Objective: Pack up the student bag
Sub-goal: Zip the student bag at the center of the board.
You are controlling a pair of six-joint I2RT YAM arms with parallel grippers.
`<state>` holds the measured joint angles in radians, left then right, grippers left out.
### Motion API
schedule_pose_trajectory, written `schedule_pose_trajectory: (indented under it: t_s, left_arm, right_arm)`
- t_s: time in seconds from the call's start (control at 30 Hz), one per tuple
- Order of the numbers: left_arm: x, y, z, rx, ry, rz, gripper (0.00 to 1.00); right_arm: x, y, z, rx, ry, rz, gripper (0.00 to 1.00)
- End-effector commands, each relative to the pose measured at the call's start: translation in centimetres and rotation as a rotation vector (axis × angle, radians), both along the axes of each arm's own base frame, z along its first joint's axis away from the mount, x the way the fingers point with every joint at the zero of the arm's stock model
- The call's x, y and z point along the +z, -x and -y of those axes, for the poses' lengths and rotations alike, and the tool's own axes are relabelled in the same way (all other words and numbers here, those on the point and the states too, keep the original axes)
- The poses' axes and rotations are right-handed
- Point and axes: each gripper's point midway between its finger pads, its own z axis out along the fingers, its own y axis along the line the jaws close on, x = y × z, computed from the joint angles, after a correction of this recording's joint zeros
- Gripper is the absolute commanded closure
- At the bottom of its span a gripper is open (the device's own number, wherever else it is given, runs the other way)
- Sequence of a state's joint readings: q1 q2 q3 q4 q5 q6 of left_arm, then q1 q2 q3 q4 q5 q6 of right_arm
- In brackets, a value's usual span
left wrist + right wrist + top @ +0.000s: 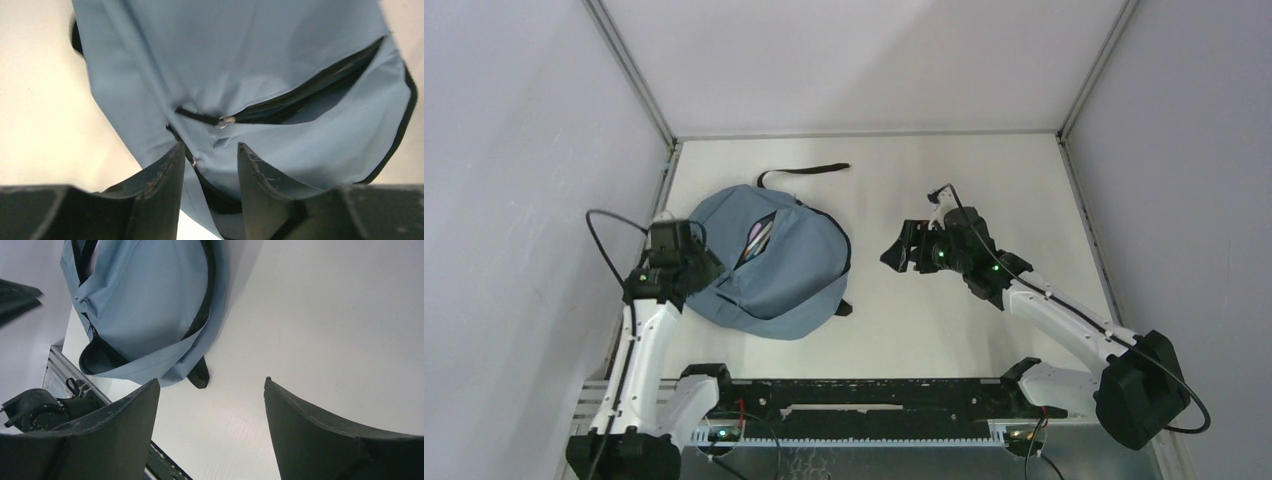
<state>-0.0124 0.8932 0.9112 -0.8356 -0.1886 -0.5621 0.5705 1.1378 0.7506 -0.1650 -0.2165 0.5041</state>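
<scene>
The slate-blue student bag (774, 275) lies flat on the white table, left of centre. Its main zipper is partly open, and colourful items (759, 238) show inside. My left gripper (700, 264) is at the bag's left edge. In the left wrist view (209, 146) it is open, with bag fabric (240, 60) beyond the fingertips and a silver zipper pull (226, 120) just ahead. My right gripper (894, 255) hovers to the right of the bag, open and empty. The right wrist view (211, 381) shows bare table between the fingers and the bag (150, 295) at upper left.
A black strap (809, 172) trails from the bag's top toward the back of the table. A short black strap end (842, 307) sticks out at the bag's lower right. Grey walls close in the table on three sides. A black rail (874, 400) runs along the near edge.
</scene>
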Motion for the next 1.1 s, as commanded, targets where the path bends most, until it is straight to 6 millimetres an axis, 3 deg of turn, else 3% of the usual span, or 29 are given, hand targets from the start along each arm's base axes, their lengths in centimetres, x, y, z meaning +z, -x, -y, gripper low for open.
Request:
schedule_pose_trajectory:
  t_s: [0.0, 0.17, 0.27, 0.53, 0.8, 0.9, 1.07]
  left_arm:
    - [-3.7, 0.5, 2.9, 0.096, 0.326, 0.003, 0.50]
    - [-7.7, 1.0, 2.0, 0.241, 0.375, -0.044, 0.49]
    - [-8.4, 0.5, 1.4, 0.311, 0.414, -0.027, 0.49]
    - [-8.1, 0.9, 0.0, 0.484, 0.459, 0.093, 0.56]
    - [-5.6, 1.5, -1.9, 0.553, 0.413, 0.187, 0.58]
    - [-6.0, 1.0, -2.0, 0.553, 0.423, 0.172, 0.53]
    - [-7.1, -0.4, -1.4, 0.538, 0.471, 0.146, 0.52]
  right_arm:
    - [0.9, -0.8, -1.0, 0.027, -0.044, 0.038, 0.17]
    - [0.8, -0.6, -1.4, 0.045, -0.054, 0.029, 0.17]
    - [0.6, -0.3, -1.3, 0.051, -0.044, 0.023, 0.17]
    - [0.1, -0.1, -0.9, 0.046, -0.017, 0.010, 0.17]
    - [0.0, -0.2, -1.3, 0.060, -0.031, 0.008, 0.17]
    - [-0.1, -0.2, -1.4, 0.063, -0.029, 0.003, 0.17]
    - [-0.2, 0.0, -1.2, 0.058, -0.025, -0.002, 0.17]
